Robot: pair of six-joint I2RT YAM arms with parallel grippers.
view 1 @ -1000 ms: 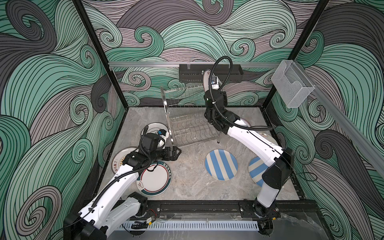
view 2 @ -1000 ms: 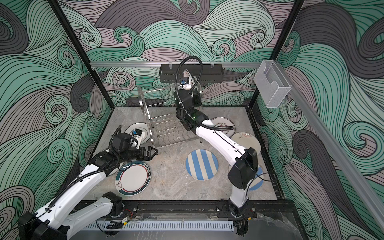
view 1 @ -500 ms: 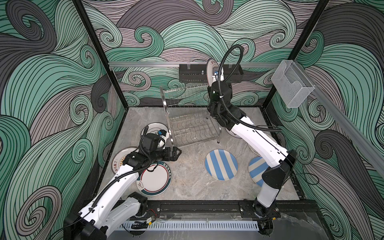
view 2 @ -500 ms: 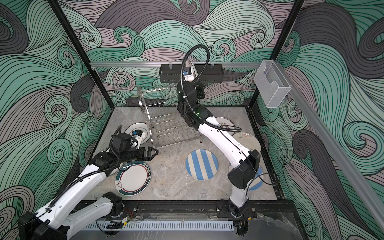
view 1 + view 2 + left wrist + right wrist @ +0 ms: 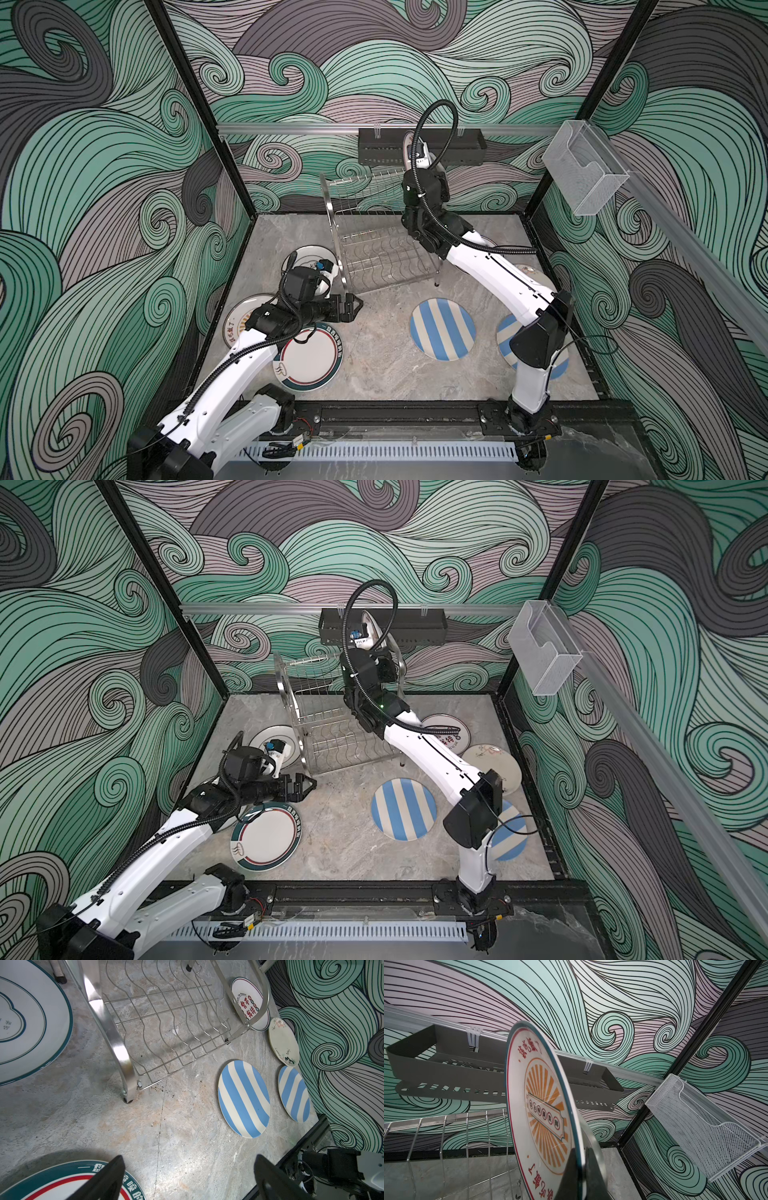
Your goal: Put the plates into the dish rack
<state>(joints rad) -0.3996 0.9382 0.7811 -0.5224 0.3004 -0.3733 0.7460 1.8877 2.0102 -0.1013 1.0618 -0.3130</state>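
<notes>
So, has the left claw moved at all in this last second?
No. The left gripper still hangs open just off the dish rack's near corner, by the teal-rimmed plate's far edge.

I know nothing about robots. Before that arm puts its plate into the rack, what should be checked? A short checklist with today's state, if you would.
1. Grip: the right gripper is shut on the rim of the sunburst plate. Ok.
2. Plate attitude: it stands on edge, as a slot needs. Ok.
3. Rack free: no plate shows in either tier. Ok.
4. Rack standing: the feet in view are on the table. Ok.
5. Left gripper: open, empty, not touching the rack. Ok.
6. Plate lined up with a slot: cannot tell.
</notes>
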